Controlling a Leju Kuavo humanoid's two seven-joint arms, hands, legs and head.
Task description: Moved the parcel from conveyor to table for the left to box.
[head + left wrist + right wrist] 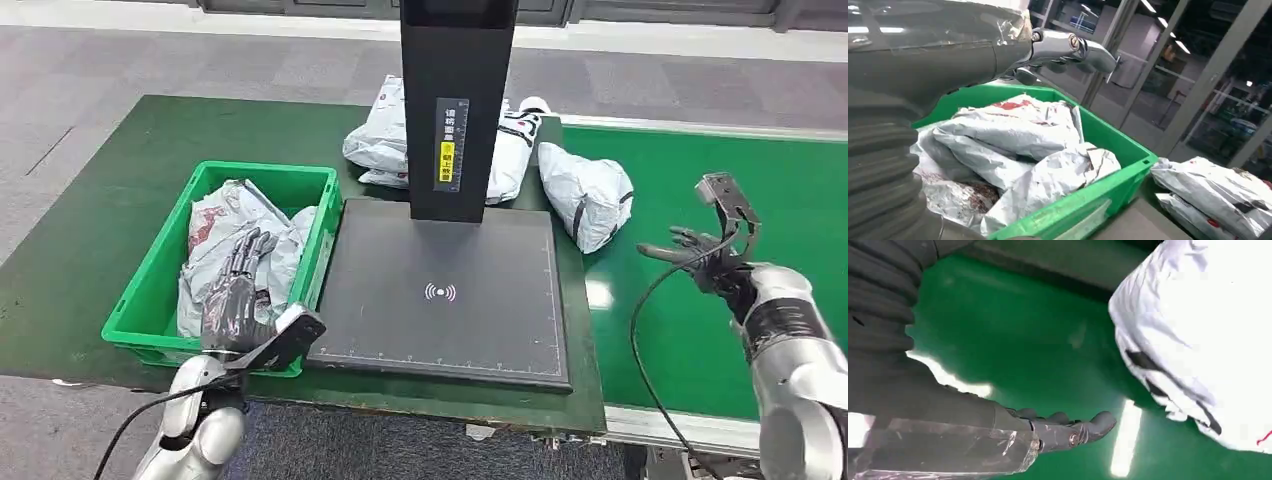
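Right hand [705, 255] open, empty, near the parcel [588, 195] on the green conveyor [700, 330] | I judge pickup not begun, transfer to table [90, 240] pending | left hand [240, 290] open over green box [150, 300] holding bagged parcels

parcel on belt [720, 330] – black post [455, 110] blocks parcels [385, 135]

A white parcel [588, 196] with black stripes is seen on the bright green conveyor [700, 330]. White bags with red marks [235, 245] are seen in the green box [160, 290]. The scale plate [445, 295] is black.
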